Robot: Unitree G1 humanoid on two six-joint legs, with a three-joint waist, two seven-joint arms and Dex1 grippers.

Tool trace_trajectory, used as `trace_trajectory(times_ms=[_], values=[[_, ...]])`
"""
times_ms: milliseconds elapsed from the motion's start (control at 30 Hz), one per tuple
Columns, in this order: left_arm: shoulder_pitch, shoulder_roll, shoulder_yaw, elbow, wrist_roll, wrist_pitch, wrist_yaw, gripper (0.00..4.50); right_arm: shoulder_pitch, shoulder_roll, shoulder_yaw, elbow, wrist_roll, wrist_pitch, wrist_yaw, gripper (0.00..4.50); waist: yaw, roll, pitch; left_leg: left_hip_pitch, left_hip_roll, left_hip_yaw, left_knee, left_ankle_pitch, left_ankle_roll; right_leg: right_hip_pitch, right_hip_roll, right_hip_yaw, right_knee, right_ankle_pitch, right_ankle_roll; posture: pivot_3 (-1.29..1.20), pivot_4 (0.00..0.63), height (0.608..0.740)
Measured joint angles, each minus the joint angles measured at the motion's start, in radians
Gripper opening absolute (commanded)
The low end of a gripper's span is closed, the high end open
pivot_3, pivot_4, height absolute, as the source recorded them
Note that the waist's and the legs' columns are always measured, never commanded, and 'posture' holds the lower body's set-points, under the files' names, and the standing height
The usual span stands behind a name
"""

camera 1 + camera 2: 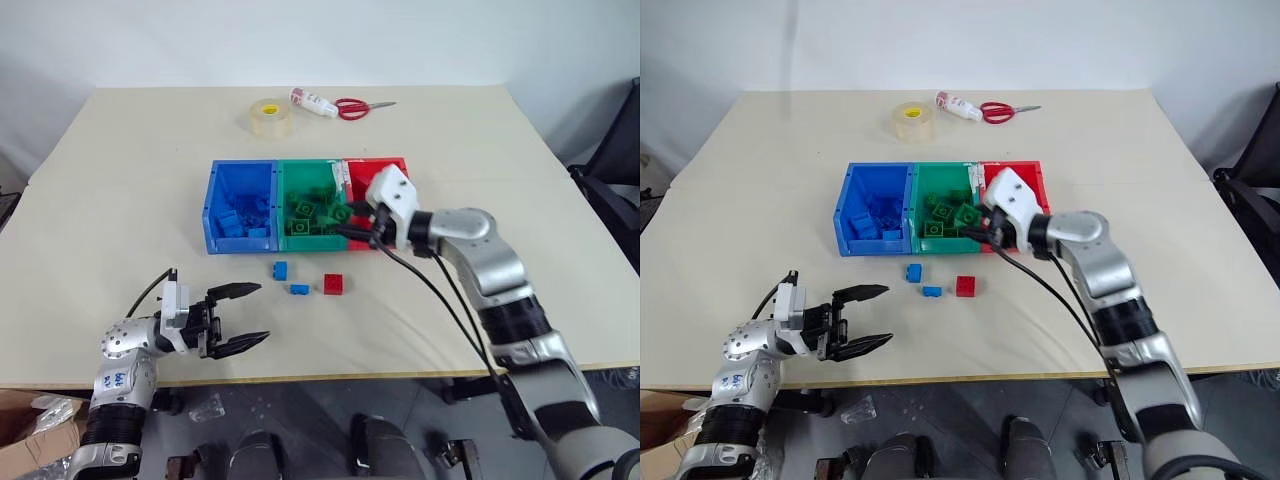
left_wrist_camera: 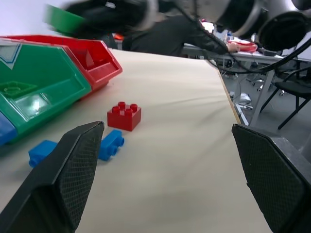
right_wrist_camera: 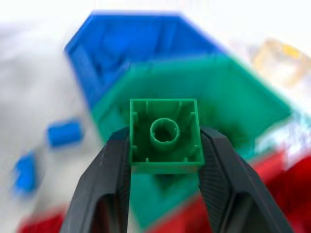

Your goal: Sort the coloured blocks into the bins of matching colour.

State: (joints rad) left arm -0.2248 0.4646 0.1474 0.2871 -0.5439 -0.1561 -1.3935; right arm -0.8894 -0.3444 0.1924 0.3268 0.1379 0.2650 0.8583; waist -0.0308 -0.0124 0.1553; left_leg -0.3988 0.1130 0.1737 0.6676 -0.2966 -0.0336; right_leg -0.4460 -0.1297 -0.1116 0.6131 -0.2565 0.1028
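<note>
From the head camera I see my right tool (image 1: 352, 222) over the green bin (image 1: 312, 206), at its edge beside the red bin (image 1: 392, 166), so the drop spot lies just below and slightly to my left of the tips. The blue bin (image 1: 240, 205) is the far-left one in the row. Two blue blocks (image 1: 280, 269) (image 1: 299, 289) and a red block (image 1: 333, 284) lie on the tabletop (image 1: 130, 200) in front of the bins, nearer my left tool (image 1: 250, 314), which is spread wide and empty.

In the left wrist camera, the red block (image 2: 124, 115) sits ahead between the open fingers (image 2: 73, 165), with the blue ones just beside it.

In the right wrist camera, my tool is pinching a green block (image 3: 166, 136), square, hollow underside facing me, with the green bin directly beyond it. I judge a release is next.
</note>
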Motion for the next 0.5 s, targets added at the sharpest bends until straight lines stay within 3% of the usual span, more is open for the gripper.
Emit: trace_trajectory(times_ms=[133, 300, 500], values=[[-0.001, -0.004, -0.001, 0.003, 0.001, -0.002, 0.003, 4.50, -0.110, 0.070, 0.000, 0.215, -0.055, -0.095, -0.076, 2.78, 0.001, 0.000, 0.000, 0.000, 0.000, 0.000, 0.000, 0.000, 0.000, 0.000, 0.000, 0.000, 0.000, 0.000, 0.000, 0.00, 0.150, 0.740], [-0.003, -0.005, -0.002, 0.005, 0.001, -0.008, 0.003, 4.50, -0.118, 0.078, -0.005, 0.272, -0.080, -0.157, -0.095, 4.47, -0.002, 0.000, 0.000, -0.001, 0.000, 0.000, 0.000, 0.000, 0.000, 0.000, 0.000, 0.000, 0.000, 0.000, 0.000, 0.00, 0.150, 0.740], [-0.021, -0.006, -0.006, 0.034, 0.002, -0.009, -0.008, 4.50, 0.026, -0.006, -0.013, 0.062, -0.053, -0.102, -0.034, 4.47, 0.003, 0.000, 0.000, -0.001, 0.000, 0.000, 0.000, 0.000, 0.000, 0.000, 0.000, 0.000, -0.001, 0.000, 0.000, 0.00, 0.150, 0.740]])
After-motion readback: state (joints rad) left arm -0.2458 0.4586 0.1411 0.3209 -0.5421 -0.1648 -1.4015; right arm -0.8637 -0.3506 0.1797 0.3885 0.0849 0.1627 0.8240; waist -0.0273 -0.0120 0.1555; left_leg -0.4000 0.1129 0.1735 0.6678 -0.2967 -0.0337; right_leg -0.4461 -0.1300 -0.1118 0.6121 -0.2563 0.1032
